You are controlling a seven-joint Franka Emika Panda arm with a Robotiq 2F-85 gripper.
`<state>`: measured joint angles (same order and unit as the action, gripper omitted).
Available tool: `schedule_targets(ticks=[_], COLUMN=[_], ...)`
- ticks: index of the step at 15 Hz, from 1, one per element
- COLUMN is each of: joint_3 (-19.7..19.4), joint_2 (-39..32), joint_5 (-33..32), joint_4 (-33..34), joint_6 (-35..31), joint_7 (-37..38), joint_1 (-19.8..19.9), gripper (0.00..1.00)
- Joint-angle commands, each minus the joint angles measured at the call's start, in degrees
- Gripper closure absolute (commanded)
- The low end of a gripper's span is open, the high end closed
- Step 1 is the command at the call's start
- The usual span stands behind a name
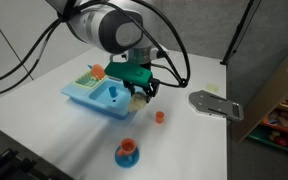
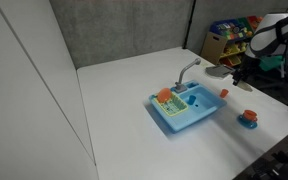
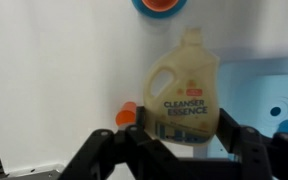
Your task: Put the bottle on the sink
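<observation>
I hold the bottle (image 3: pixel 187 88) in my claw (image 3: pixel 174 140); next, I judge, comes lowering onto the sink (image 1: pixel 88 97) at nine o'clock.

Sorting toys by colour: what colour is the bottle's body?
Pale cream-yellow, clearest in the wrist view: the bottle.

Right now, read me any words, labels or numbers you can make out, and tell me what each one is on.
"CLEANSER ESSENCE": on the front label of the bottle, wrist view.
A small line above those words on the same label is too blurred to read.
Nothing else is readable: the sink and the shelf items in an exterior view are too small.
</observation>
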<state>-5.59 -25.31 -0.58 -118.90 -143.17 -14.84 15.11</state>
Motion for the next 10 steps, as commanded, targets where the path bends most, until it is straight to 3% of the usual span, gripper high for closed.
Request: schedule_targets(ticks=[1, 10], joint_3=[-0.4, 2.2], joint_2=[2.8, 6.5], joint_5=[-1.4, -1.4], joint_4=[-0.5, -0.8], joint_6=[1.1, 1.6], joint_7=[1.7, 1.3], joint_1=[-2.5, -8.3], gripper=[0.56, 0.56])
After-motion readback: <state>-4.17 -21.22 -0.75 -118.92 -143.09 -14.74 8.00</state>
